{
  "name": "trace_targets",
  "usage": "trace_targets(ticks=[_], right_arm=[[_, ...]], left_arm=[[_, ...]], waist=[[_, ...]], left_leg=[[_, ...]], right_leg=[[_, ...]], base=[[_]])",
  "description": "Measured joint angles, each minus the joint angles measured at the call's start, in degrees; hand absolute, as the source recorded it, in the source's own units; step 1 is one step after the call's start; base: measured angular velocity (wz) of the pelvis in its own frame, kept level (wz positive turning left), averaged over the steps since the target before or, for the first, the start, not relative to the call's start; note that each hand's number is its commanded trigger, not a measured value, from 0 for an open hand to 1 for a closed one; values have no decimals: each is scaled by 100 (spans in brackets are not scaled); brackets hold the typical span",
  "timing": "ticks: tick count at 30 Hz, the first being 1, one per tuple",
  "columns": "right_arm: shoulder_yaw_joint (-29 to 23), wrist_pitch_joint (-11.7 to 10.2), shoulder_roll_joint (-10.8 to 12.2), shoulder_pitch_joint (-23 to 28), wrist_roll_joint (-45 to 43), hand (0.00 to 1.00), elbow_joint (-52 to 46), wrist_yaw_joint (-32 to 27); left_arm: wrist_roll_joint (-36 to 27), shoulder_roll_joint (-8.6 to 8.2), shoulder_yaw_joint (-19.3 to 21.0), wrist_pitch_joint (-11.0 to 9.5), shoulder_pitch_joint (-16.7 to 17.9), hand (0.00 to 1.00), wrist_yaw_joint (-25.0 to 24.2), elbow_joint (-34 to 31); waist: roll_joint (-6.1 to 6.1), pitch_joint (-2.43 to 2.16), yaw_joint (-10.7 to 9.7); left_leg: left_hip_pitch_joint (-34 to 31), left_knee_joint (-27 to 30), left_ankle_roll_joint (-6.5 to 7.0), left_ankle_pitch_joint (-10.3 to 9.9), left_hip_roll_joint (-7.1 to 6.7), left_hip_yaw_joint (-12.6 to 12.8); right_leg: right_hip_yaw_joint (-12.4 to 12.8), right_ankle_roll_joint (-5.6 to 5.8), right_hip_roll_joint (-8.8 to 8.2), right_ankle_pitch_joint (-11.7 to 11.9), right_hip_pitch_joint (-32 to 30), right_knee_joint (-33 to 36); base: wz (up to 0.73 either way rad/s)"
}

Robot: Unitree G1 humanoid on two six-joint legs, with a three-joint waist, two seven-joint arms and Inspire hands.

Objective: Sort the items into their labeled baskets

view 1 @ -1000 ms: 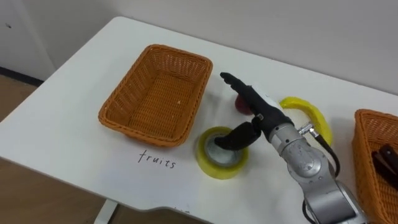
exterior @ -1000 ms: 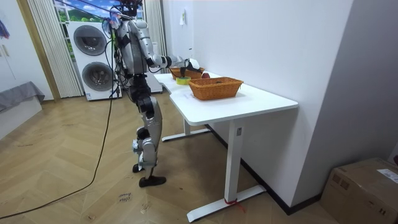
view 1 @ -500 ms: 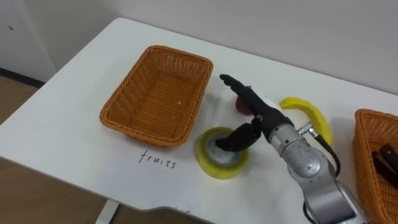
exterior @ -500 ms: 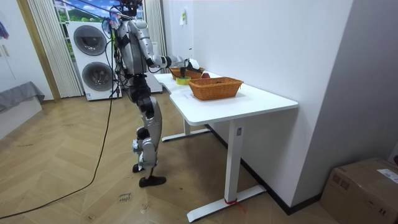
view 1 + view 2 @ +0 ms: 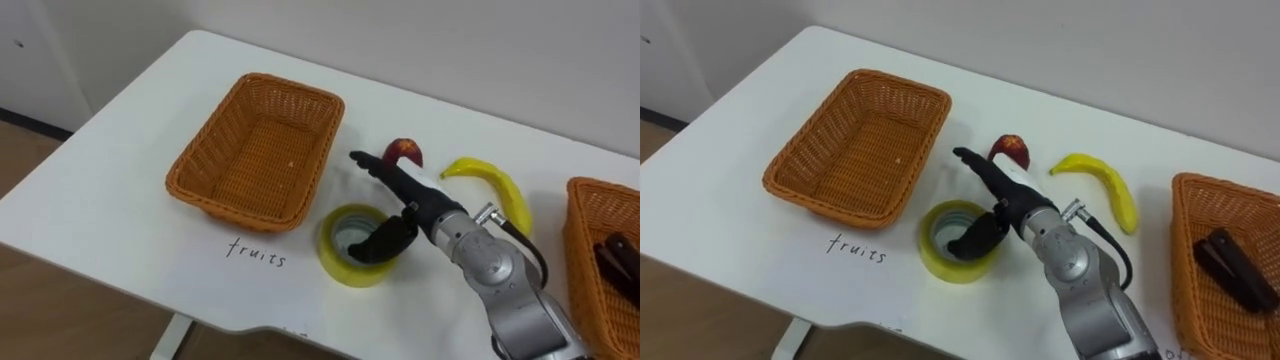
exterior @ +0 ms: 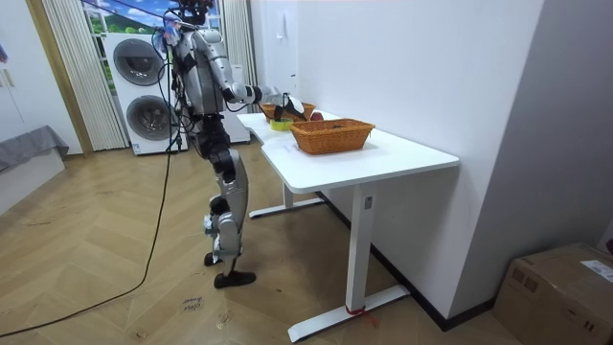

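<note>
Tape (image 5: pixel 345 272) lies under your right hand (image 5: pixel 415 195), near the basket (image 5: pixel 235 205).
Left eye: fingers straight, thumb dipped over the ring, nothing gripped. Right eye: likewise. Room view: you stand at the table (image 6: pixel 383 153). Likely light, stiff, slick; pinch its wall.

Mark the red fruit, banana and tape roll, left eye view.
red fruit (image 5: pixel 404 152): left eye view, on its top face.
banana (image 5: pixel 502 185): left eye view, on the middle of its body.
tape roll (image 5: pixel 328 248): left eye view, on its left rim.
</note>
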Motion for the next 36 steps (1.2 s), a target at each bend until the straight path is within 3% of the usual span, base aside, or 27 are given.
trace_targets(ticks=[6,22,23,24,25,36], right_arm=[[-6,128,-1,-40,-7,0,158,177],[-5,191,0,-133,-132,0,206,545],[-5,206,0,-147,-133,20,206,566],[-5,235,0,-168,-137,52,205,608],[-5,243,0,-174,-147,97,206,629],[-28,253,-4,-436,-580,100,296,595]], left_arm=[[2,3,3,65,-18,0,44,1],[2,3,7,284,-20,0,111,25],[3,3,7,295,-20,0,110,25],[3,3,8,317,-20,0,108,25],[3,3,9,323,-21,0,106,25],[2,5,9,326,-69,0,101,30]], waist=[[-14,3,88],[-41,15,116],[-44,15,116],[-51,12,115],[-63,11,109],[-128,21,113]], left_leg=[[0,-2,-1,1,1,0],[-8,-4,0,-1,0,-12],[-8,-4,0,-1,0,-11],[-8,-4,0,-1,0,-11],[-8,-3,0,-1,0,-12],[-8,-3,0,-1,0,-12]], right_leg=[[-9,0,2,0,0,-1],[-15,0,1,0,-2,-2],[-16,0,1,0,-2,-2],[-17,0,1,0,-2,-2],[-16,0,1,0,-2,-2],[-4,0,6,0,-2,-3]], base=[[0],[0],[0],[0],[0],[0]])
